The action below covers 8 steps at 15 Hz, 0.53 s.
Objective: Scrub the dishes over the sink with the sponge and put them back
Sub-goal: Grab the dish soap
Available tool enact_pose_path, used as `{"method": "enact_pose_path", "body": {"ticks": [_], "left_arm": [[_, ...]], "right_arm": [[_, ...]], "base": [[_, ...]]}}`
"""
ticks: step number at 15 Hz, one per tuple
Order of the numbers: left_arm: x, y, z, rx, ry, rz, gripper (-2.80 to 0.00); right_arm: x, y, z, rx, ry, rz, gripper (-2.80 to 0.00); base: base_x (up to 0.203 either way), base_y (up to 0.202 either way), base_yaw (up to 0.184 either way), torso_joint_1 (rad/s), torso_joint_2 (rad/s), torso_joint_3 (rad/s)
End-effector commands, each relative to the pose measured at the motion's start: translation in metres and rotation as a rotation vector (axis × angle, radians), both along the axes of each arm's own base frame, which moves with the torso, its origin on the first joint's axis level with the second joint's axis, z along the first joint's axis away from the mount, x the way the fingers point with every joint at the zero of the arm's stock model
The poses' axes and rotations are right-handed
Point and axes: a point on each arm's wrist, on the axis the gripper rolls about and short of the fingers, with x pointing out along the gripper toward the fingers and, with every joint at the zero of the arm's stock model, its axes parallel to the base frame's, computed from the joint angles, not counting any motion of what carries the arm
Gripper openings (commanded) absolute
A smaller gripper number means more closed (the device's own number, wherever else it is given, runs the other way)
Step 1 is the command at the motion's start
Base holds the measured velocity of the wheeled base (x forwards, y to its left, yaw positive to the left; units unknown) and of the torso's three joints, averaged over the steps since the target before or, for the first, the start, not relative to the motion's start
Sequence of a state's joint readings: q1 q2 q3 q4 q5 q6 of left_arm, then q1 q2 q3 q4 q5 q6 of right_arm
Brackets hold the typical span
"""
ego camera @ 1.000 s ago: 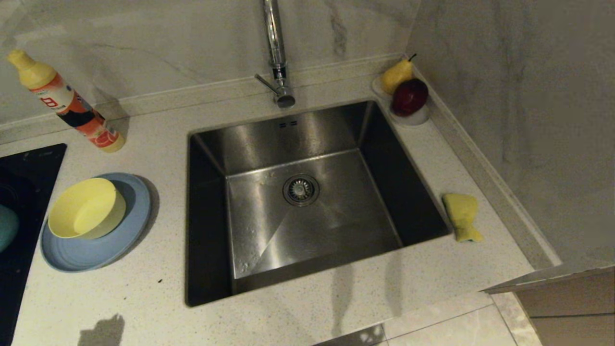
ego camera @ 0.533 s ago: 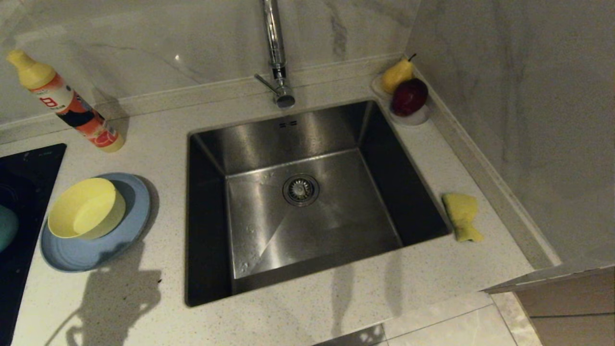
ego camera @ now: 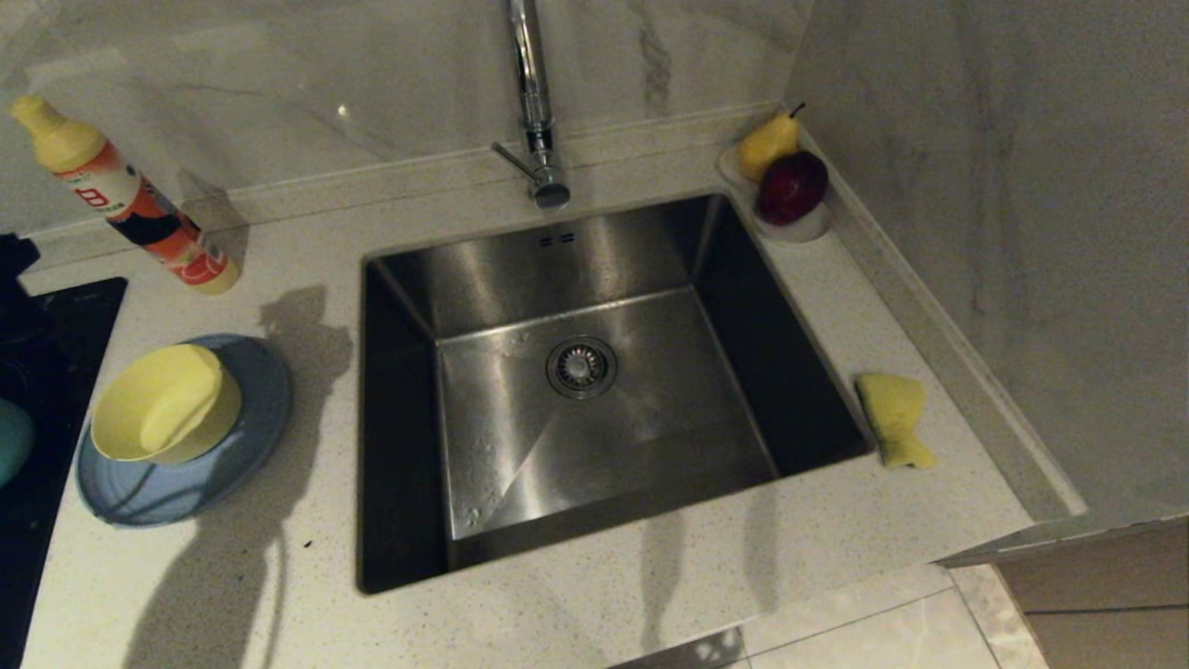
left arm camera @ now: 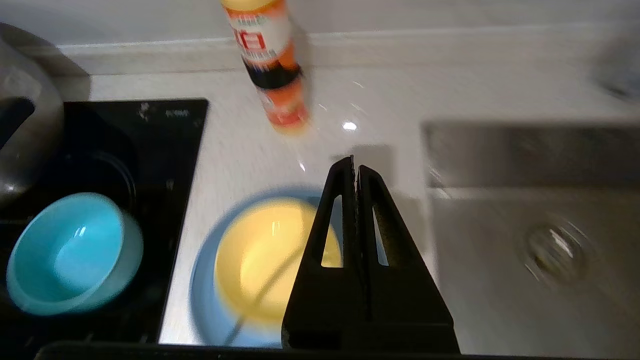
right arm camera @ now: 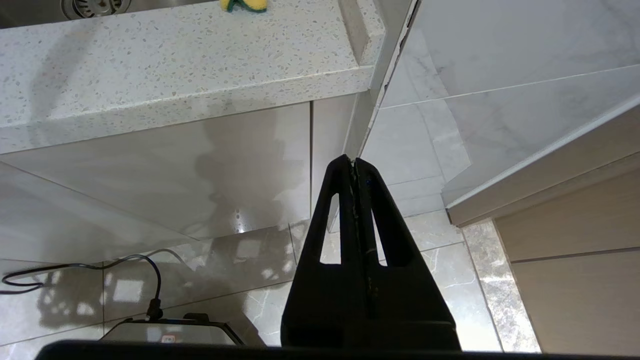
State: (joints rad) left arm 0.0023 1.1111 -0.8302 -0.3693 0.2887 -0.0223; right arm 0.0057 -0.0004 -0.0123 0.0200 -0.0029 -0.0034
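L gripper (left arm camera: 355, 167) is shut, empty, up over the pale-yellow bowl (ego camera: 165, 402) on the light-blue plate (ego camera: 223, 469), teal bowl (left arm camera: 70, 252) on the black hob beside. R gripper (right arm camera: 354, 165) shut too, hanging in front of the counter edge. Sponge (ego camera: 894, 418) lies right of the steel sink (ego camera: 594, 400).

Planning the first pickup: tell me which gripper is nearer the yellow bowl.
Left. The left gripper, shut, hangs above the counter just over the yellow bowl on its blue plate. The right gripper, shut, sits above counter level, facing the cabinet front.
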Motion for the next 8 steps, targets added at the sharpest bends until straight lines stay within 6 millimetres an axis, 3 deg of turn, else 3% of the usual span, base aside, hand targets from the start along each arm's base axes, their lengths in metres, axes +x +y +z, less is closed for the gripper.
{"method": "enact_pose_path", "body": {"ticks": [1,3,6,7,8], "left_arm": [[0.081,0.002,-0.021,-0.008,0.085,0.083,-2.8],[0.116,0.004,-0.026,-0.022,0.034,0.18,-2.8],[0.147,0.005,-0.029,-0.036,-0.021,0.245,-2.8],[0.155,0.005,-0.033,-0.038,-0.014,0.251,0.0],[0.161,0.005,-0.035,-0.05,-0.02,0.251,0.0]], "right_arm": [[0.0,0.0,0.0,0.0,-0.001,0.0,-2.8],[0.0,0.0,0.0,0.0,-0.001,0.0,-2.8],[0.0,0.0,0.0,0.0,-0.001,0.0,-2.8],[0.0,0.0,0.0,0.0,-0.001,0.0,-2.8],[0.0,0.0,0.0,0.0,-0.001,0.0,-2.8]], "base": [[0.0,0.0,0.0,0.0,0.0,0.0],[0.0,0.0,0.0,0.0,0.0,0.0],[0.0,0.0,0.0,0.0,0.0,0.0],[0.0,0.0,0.0,0.0,0.0,0.0],[0.0,0.0,0.0,0.0,0.0,0.0]]}}
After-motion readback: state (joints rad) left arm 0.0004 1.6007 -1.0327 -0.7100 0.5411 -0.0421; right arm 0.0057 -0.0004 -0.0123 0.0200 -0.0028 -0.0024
